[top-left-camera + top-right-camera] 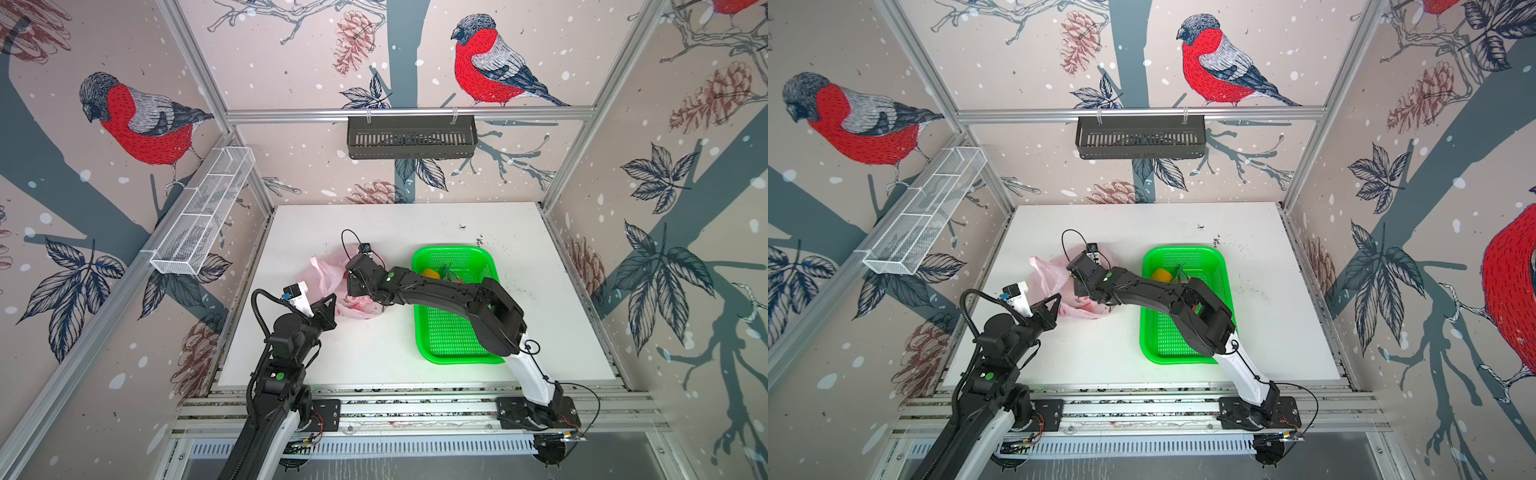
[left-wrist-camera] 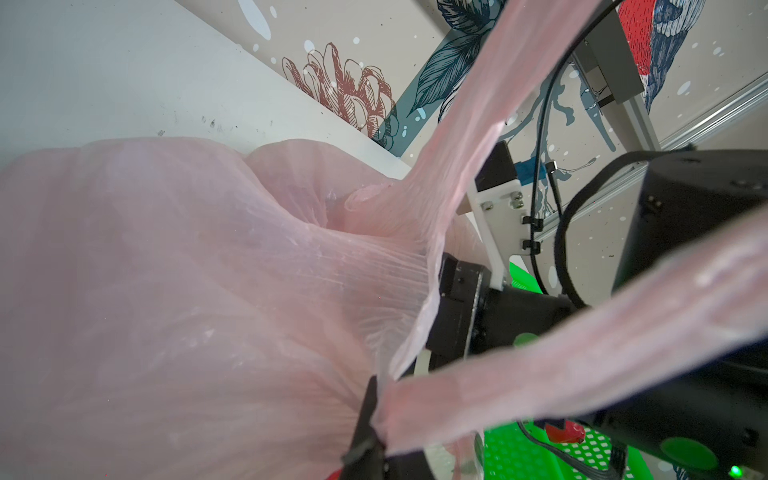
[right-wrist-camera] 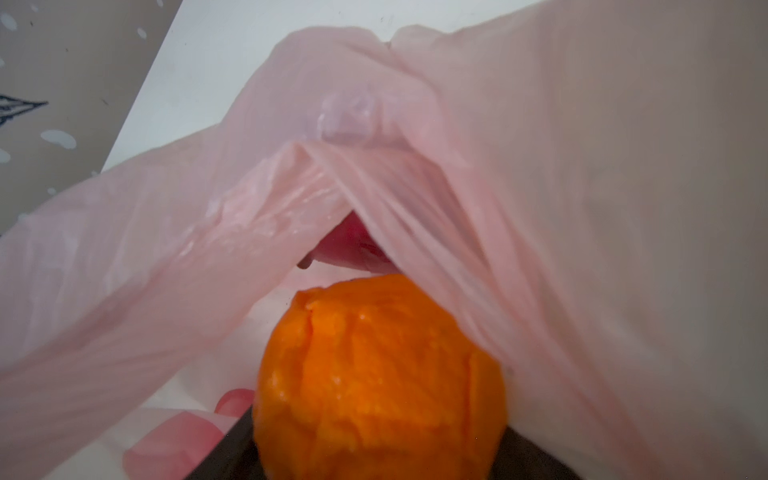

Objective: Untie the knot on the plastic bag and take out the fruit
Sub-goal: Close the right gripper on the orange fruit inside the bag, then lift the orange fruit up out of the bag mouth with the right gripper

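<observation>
Knot undone, yellow ball point(image 1: 431, 273) and a dragon fruit point(image 1: 1180, 274) already in the green basket point(image 1: 446, 337); your left pincer point(image 1: 330, 301) stays out of nothing, clamped on the plastic bag point(image 1: 322, 275) lying on the surface point(image 1: 374, 353), while your right pincer point(image 1: 354, 286), inside it, looks closed round the orange ball point(image 3: 380, 374).

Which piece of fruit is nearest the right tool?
The orange ball: it sits inside the plastic bag and fills the right wrist view, right at the right tool. The yellow ball lies apart in the green basket.
</observation>
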